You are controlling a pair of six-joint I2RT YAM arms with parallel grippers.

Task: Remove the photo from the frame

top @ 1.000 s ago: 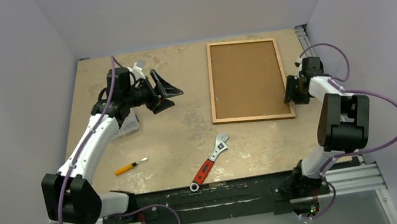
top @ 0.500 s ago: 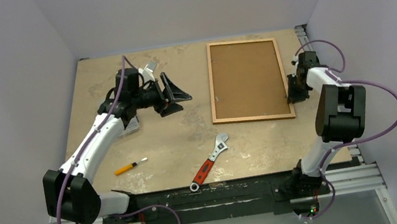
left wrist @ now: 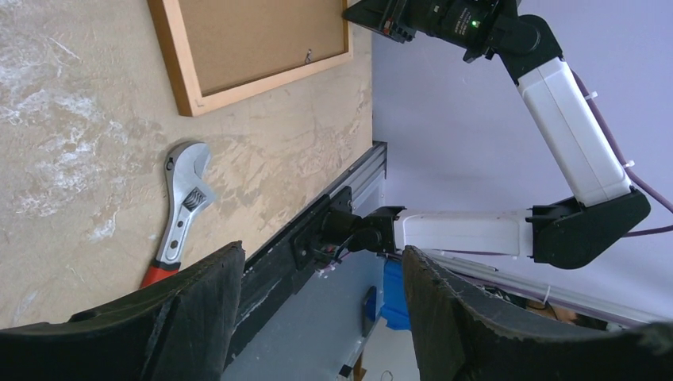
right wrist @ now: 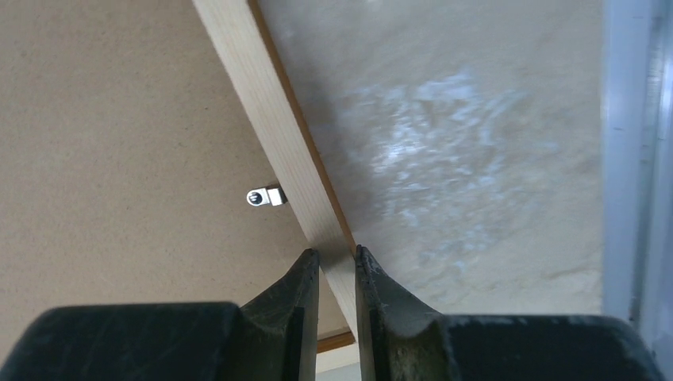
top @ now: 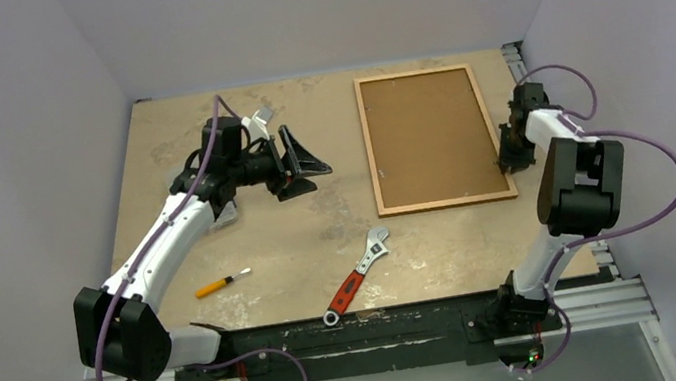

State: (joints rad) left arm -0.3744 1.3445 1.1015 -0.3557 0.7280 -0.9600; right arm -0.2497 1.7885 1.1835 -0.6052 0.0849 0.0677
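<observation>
The frame [top: 447,201] lies face down at the back right of the table, its cork-brown backing board [top: 429,136] facing up. The photo is hidden under the board. My right gripper [top: 511,156] is shut on the frame's right border near the front corner; in the right wrist view its jaws [right wrist: 337,258] pinch the pale wooden border [right wrist: 274,135] beside a small metal clip [right wrist: 266,196]. My left gripper [top: 304,160] is open and empty, held above the table left of the frame. In the left wrist view it [left wrist: 321,258] is empty, with the frame's corner [left wrist: 171,55] beyond it.
A red-handled adjustable wrench [top: 357,275] lies in front of the frame near the table's front edge. A small orange-handled screwdriver [top: 220,285] lies at the front left. A metal rail [right wrist: 635,159] runs along the table's right edge, close to my right gripper.
The frame has slid to the right and squared up, held by my right gripper. My left gripper has moved a little to the right, still open.
</observation>
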